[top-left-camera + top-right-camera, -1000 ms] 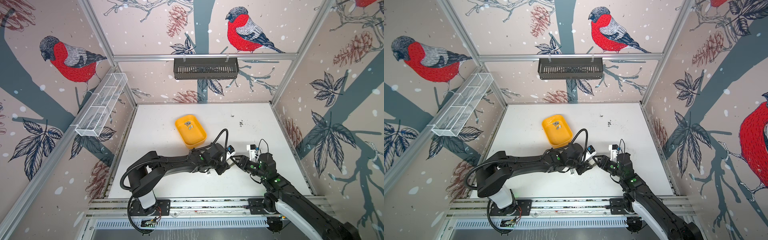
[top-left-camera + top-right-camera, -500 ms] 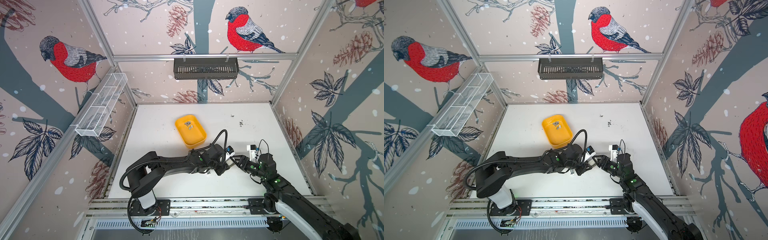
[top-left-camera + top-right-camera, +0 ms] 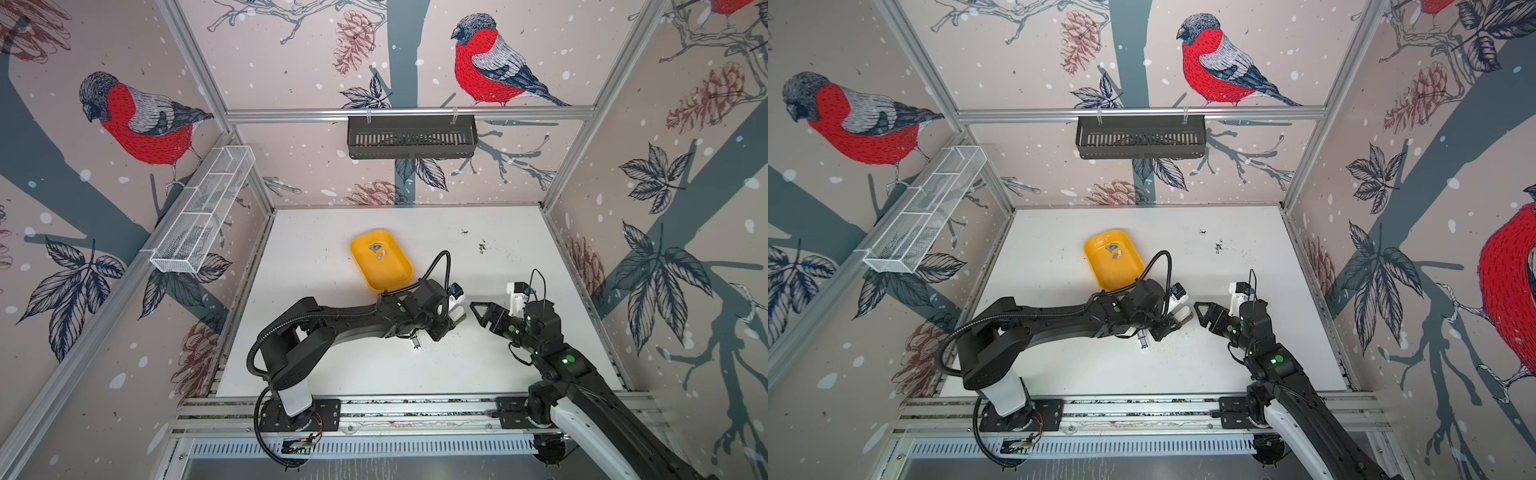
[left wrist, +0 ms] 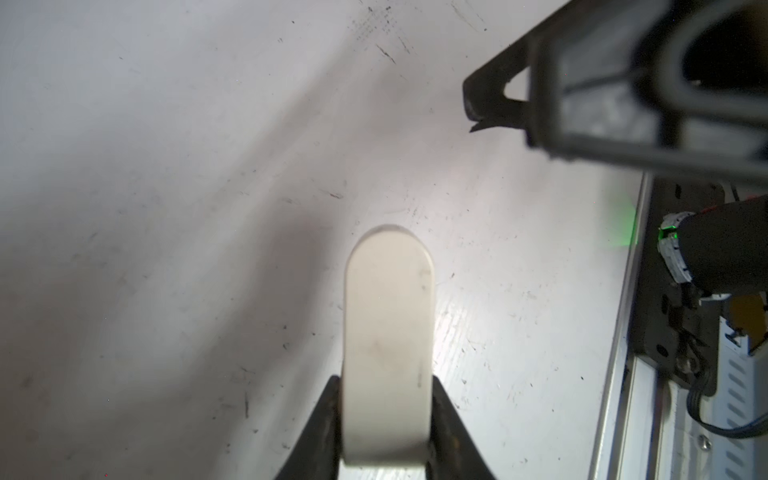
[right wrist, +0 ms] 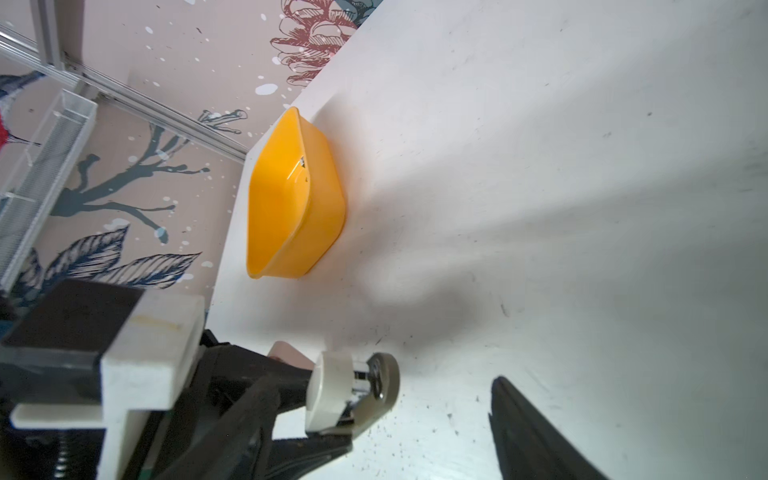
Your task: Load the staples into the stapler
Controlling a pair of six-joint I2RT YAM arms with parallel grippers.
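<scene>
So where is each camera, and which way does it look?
Both top views: high above, looking down on the white table; both arms show, left gripper and right gripper close together.
Left wrist: on the left arm, looking along its fingers clamped on the white stapler.
Right wrist: on the right arm, looking across the table at the yellow tray; both own fingers show.
Shared: both wrist views show the stapler.

Small grey staples (image 3: 377, 251) lie loose in the yellow tray (image 3: 386, 275); the cream stapler (image 4: 388, 345) sits clamped between jaws.
</scene>
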